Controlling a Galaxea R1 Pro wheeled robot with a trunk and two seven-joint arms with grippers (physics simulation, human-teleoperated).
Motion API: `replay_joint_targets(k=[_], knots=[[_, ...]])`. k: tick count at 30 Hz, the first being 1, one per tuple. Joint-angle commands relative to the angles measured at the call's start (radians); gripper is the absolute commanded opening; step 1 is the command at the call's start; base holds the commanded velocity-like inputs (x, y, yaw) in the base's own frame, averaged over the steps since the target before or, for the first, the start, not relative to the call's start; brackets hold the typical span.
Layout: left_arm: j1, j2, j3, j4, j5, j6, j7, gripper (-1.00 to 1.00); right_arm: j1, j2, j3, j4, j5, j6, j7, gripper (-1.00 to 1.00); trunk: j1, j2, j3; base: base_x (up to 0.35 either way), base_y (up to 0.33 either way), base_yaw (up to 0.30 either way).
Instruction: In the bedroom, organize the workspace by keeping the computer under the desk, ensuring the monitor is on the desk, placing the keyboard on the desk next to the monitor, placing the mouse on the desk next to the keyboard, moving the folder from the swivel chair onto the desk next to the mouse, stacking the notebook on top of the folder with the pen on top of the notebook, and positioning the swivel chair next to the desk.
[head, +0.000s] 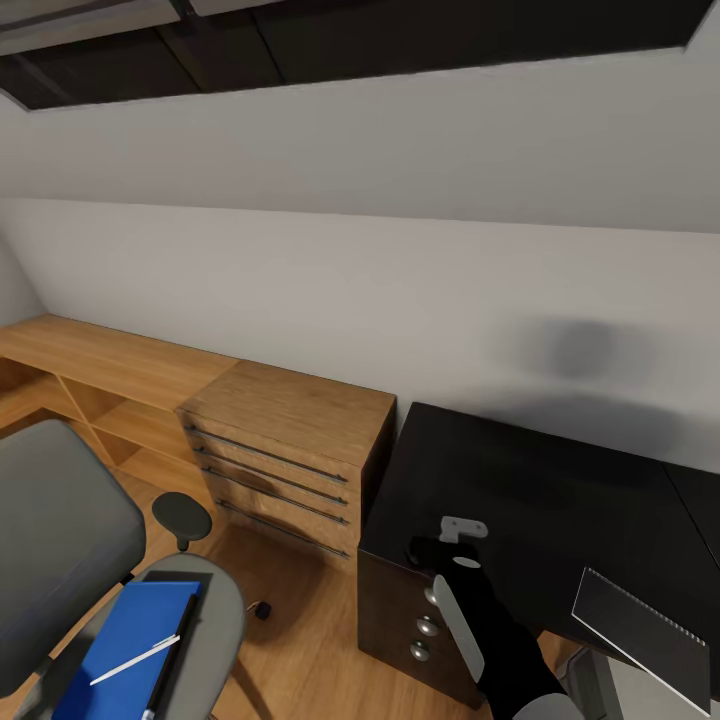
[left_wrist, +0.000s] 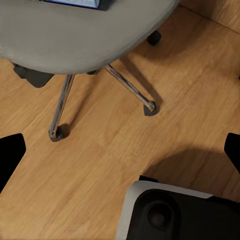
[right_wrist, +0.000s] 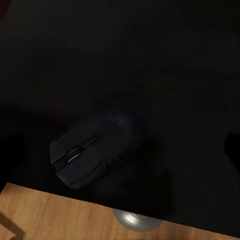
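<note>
Right end effector (head: 440, 548) hovers over the near-left corner of the black table (head: 560, 500). In the right wrist view its dark fingertips sit wide apart at the frame edges, so I read it as released, grasping nothing, with the dark grey computer mouse (right_wrist: 95, 145) lying on the table between them, close to the table's front edge.

My left end effector (left_wrist: 120, 150) hangs low over the wooden floor (left_wrist: 115, 150), fingertips spread and empty, looking at the chrome legs of the grey swivel chair (head: 60, 530).

From the head camera, the blue folder (head: 125, 650) lies on the chair seat at about 8 o'clock from the mouse, with a thin white pen (head: 135, 662) across it. A dark spiral-bound notebook (head: 640, 625) rests on the table at roughly 4 o'clock.

My worry is the mouse: it sits near the edge, so a skewed descent or a fingertip landing on its rounded back could nudge it off onto the floor. The dark-on-dark contrast also makes judging alignment hard. Lifting the folder later could roll the pen off.
</note>
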Motion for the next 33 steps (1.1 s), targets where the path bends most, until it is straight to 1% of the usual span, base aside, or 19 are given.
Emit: replay_joint_targets(k=[1, 3, 6, 11, 33], knots=[[0.001, 0.001, 0.008, -0.002, 0.003, -0.002, -0.01, 1.0, -0.001, 0.0, 0.003, -0.002, -0.01, 0.0, -0.009, 1.0, 0.0, -0.001, -0.001, 0.066, 0.065, 0.0], [0.001, 0.002, 0.008, -0.002, 0.003, -0.003, -0.009, 1.0, -0.001, 0.0, -0.001, -0.003, -0.011, -0.002, -0.009, 1.0, 0.0, -0.001, -0.001, 0.116, 0.108, 0.0], [0.002, 0.002, 0.008, -0.002, 0.003, -0.003, -0.007, 1.0, -0.001, 0.0, -0.018, -0.004, -0.011, -0.005, -0.008, 1.0, 0.0, -0.001, -0.001, 0.163, 0.109, 0.0], [0.002, 0.003, 0.008, -0.002, 0.004, -0.001, -0.005, 1.0, -0.001, 0.0, -0.028, -0.005, -0.011, -0.007, -0.006, 1.0, 0.0, -0.001, -0.001, 0.065, 0.036, 0.0], [0.002, 0.003, 0.006, -0.003, 0.004, 0.002, -0.005, 1.0, -0.001, -0.002, -0.034, -0.005, -0.009, -0.006, -0.009, 1.0, 0.0, -0.001, -0.001, 0.004, 0.002, 0.0]])
